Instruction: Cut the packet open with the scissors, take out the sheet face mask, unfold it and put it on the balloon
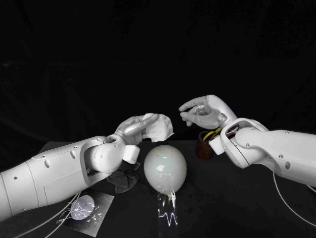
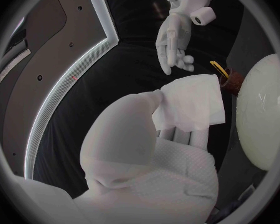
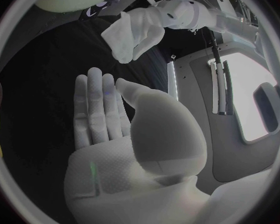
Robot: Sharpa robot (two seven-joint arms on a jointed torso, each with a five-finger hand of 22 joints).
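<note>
The face mask (image 1: 159,126) is a white, crumpled, partly folded sheet. The left hand (image 1: 132,130) pinches it between thumb and fingers, raised off the table near the top of the pale balloon (image 1: 164,168). The right hand (image 1: 203,112) holds nothing, fingers loosely extended, apart from the mask.

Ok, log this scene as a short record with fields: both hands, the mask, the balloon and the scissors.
left hand: raised, holds the sheet face mask
sheet face mask: white, folded, not yet on the balloon
right hand: raised, holds nothing
balloon: pale, lies on the black table between the arms
scissors: yellow handles, standing in a brown holder by the right arm
</note>
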